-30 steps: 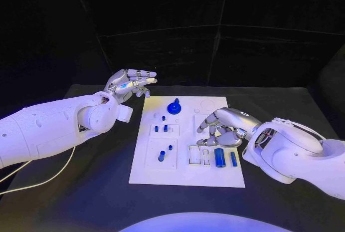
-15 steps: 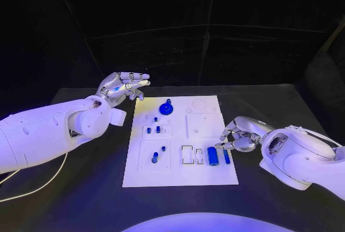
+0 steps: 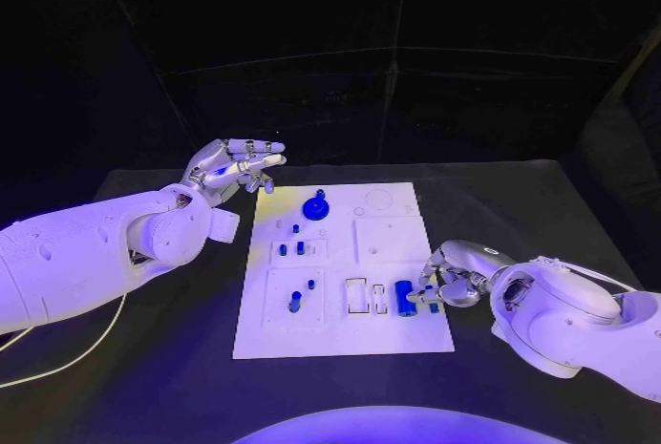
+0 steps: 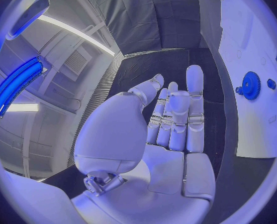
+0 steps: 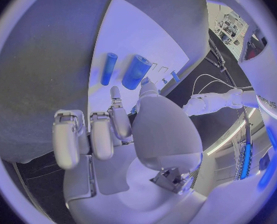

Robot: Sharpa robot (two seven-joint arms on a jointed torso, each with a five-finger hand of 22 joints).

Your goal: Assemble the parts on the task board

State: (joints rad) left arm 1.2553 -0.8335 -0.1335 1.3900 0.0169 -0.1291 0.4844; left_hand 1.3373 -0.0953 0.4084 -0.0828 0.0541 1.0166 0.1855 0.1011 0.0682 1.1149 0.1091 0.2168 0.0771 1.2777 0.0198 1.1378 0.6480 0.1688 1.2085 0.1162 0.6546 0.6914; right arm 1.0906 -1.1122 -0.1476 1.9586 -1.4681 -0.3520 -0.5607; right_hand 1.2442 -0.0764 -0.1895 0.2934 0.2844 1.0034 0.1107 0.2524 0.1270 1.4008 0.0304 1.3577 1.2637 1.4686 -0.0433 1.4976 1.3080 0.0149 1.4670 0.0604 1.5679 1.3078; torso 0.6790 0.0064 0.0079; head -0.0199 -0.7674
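Task board [image 3: 390, 326] matt white plastic; table [image 3: 165, 368] matt black; blue cylinder [image 3: 407, 298] smooth.

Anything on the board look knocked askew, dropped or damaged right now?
Nothing stands out. The gear sits on the board, the small blue pieces stand in their plates, and two cylinders lie side by side by the right hand. The left hand hovers off the board.

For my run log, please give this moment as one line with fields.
left hand: raised beside task board, holds nothing | right hand: at board's right edge, by two blue cylinders, holds nothing | blue gear: on board
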